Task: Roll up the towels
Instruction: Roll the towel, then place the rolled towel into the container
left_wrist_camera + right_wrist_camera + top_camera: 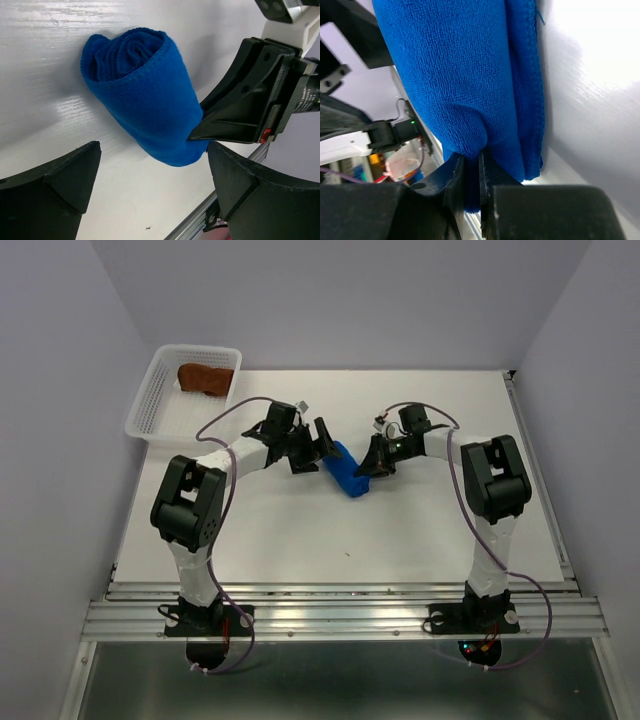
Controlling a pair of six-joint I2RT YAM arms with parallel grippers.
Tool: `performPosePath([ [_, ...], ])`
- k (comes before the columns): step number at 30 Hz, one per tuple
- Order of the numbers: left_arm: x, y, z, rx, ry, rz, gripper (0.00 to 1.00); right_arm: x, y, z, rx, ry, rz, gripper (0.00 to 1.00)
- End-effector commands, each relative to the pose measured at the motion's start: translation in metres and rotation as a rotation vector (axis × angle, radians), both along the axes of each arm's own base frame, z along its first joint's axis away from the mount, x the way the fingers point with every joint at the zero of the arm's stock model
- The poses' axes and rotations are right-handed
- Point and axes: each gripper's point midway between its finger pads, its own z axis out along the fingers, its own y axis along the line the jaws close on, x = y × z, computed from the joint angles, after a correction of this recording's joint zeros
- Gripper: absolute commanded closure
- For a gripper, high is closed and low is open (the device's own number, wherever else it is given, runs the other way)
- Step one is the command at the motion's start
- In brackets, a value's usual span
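Note:
A bright blue towel (348, 472) lies rolled up on the white table between the two arms. In the left wrist view the blue towel (145, 100) shows its spiral end. My right gripper (471, 165) is shut on a pinch of the blue towel (460, 75) at its near end. It also shows as the right gripper (200, 134) pressing into the roll. My left gripper (152, 152) is open, its fingers wide apart on either side of the roll's end, touching nothing. The rust-brown towel (205, 377) sits rolled in the basket.
A white mesh basket (160, 405) stands at the table's far left corner. The two grippers, left gripper (322, 445) and right gripper (372, 465), are close together mid-table. A metal rail (340, 615) runs along the near edge.

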Motion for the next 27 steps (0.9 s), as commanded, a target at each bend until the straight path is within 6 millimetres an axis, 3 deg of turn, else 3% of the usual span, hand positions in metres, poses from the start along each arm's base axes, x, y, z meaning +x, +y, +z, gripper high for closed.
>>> performPosePath([
  [1, -0.001, -0.013, 0.003, -0.038, -0.025, -0.056, 0.01, 0.006, -0.004, -0.009, 0.008, 0.04, -0.012, 0.99],
  [12, -0.005, -0.033, -0.022, -0.061, 0.011, -0.134, 0.03, 0.011, -0.013, -0.021, 0.017, 0.064, -0.014, 0.98],
  [20, 0.001, -0.038, -0.038, -0.063, 0.035, -0.116, 0.17, 0.014, -0.016, -0.028, -0.016, 0.052, -0.007, 0.97],
  [27, 0.009, -0.035, -0.063, -0.015, 0.067, -0.054, 0.31, 0.015, -0.018, -0.032, -0.034, 0.034, 0.007, 0.94],
])
